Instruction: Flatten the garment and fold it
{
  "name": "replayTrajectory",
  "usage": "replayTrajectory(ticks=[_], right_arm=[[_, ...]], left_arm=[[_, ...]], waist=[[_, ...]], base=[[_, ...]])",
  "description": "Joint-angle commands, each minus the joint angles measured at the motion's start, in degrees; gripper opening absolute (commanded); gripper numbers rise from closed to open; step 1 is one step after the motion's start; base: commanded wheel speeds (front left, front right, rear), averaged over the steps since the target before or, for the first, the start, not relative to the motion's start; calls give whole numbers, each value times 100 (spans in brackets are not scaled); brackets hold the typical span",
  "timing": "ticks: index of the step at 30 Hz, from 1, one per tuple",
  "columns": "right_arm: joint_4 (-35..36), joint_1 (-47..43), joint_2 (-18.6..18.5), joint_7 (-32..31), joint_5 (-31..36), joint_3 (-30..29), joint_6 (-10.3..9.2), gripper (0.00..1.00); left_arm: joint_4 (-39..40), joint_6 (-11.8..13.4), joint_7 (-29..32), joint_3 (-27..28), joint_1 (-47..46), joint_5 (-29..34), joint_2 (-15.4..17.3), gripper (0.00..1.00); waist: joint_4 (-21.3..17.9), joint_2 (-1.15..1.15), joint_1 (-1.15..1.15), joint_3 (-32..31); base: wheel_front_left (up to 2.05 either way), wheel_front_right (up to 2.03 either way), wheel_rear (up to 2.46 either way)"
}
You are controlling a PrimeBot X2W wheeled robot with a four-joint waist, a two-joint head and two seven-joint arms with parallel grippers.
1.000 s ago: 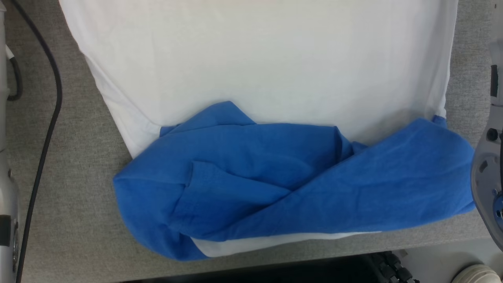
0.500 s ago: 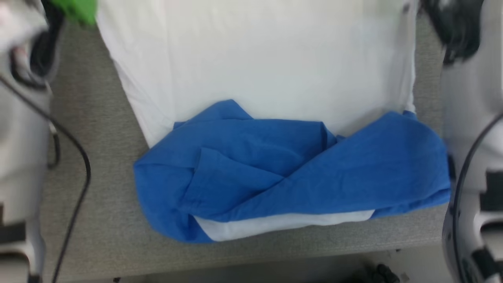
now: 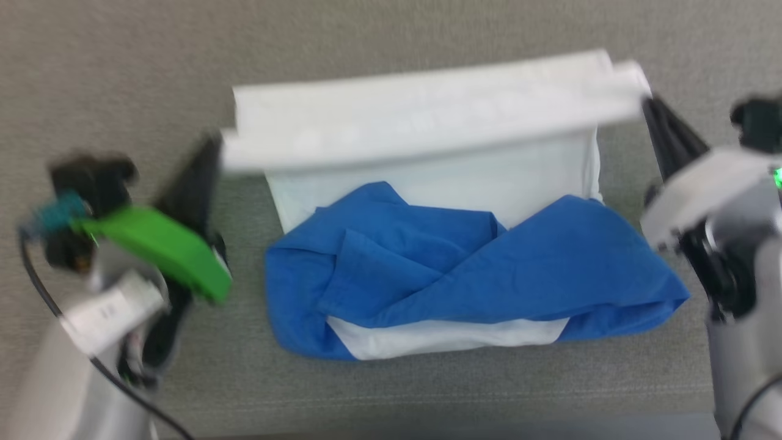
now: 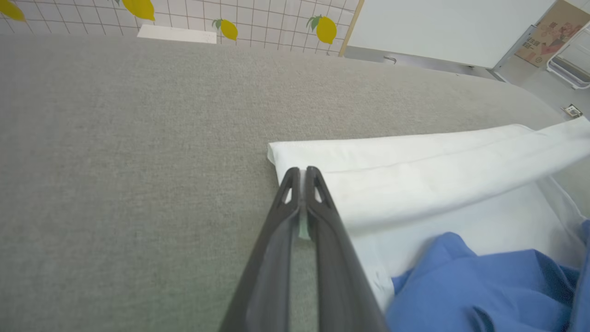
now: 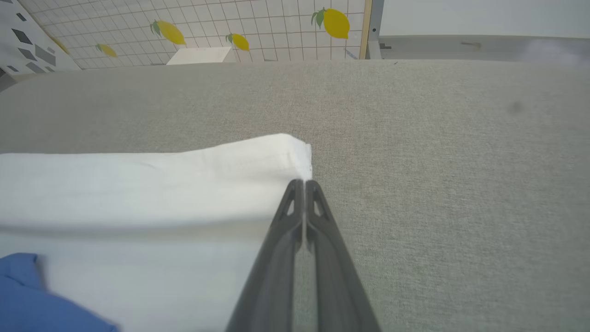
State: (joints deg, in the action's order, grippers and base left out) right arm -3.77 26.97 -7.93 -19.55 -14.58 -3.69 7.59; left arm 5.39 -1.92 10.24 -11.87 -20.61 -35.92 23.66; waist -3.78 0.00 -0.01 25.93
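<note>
The garment (image 3: 525, 171) lies on the grey table with its blue sleeves (image 3: 464, 275) bunched and crossed at the near end. Its white far hem (image 3: 427, 116) is lifted as a taut band above the white body. My left gripper (image 3: 215, 146) is shut on the hem's left corner, and in the left wrist view the fingertips (image 4: 302, 174) pinch the white cloth (image 4: 415, 175). My right gripper (image 3: 647, 105) is shut on the right corner, its fingertips (image 5: 304, 183) closed at the edge of the white cloth (image 5: 161, 184).
The grey fabric table (image 3: 122, 73) extends well beyond the garment on all sides but the near one. A black cable (image 3: 43, 293) hangs by the left arm, which carries a green part (image 3: 159, 244). A tiled wall with lemon pictures (image 5: 336, 23) stands behind the table.
The head view has pulled back. Both grippers have come into it holding the white hem, which is now lifted and drawn nearer to the blue sleeves.
</note>
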Motion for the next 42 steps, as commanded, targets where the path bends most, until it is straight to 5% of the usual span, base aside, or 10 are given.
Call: replayTrajectory(ticks=[1, 11, 23, 24, 25, 26, 35, 42], right_arm=[[160, -277, -27, -98, -39, -92, -10, 0], [1041, -2103, 218, -751, 95, -760, -10, 0], [427, -2819, 461, -1007, 447, -745, -10, 0], [362, -2829, 472, -1039, 429, -718, -10, 15], [343, -2836, 479, -1052, 414, -691, -10, 73], [327, -2854, 486, -1078, 386, -686, -10, 100], [939, -3235, 503, -1148, 211, -1008, -10, 100], [1207, -3071, 504, -506, -620, -1355, -10, 100]], left_arm=[[59, 30, 3, -27, 304, -136, -61, 0], [-138, 6, -18, -346, 1585, -433, -290, 0], [-1135, -130, -186, -760, 1825, -320, -485, 0], [-1225, -115, -227, -760, 1817, -338, -542, 18], [-1279, -116, -261, -774, 1807, -335, -575, 69], [-1331, -122, -307, -786, 1801, -345, -620, 100], [-1246, 98, -1059, -532, 1899, -229, -748, 100], [-1169, 320, -2258, -150, 1690, 130, -884, 100]], waist=[[258, 0, 1, -626], [448, 0, 1, -1020], [439, 0, 1, -1099], [435, 0, 1, -1112], [433, 0, 1, -1132], [436, 0, 1, -1168], [522, 0, 1, -1600], [598, 0, 1, -1770]], base=[[0, 0, 0], [0, 0, 0], [0, 0, 0], [0, 0, 0], [0, 0, 0], [0, 0, 0], [0, 0, 0], [0, 0, 0]])
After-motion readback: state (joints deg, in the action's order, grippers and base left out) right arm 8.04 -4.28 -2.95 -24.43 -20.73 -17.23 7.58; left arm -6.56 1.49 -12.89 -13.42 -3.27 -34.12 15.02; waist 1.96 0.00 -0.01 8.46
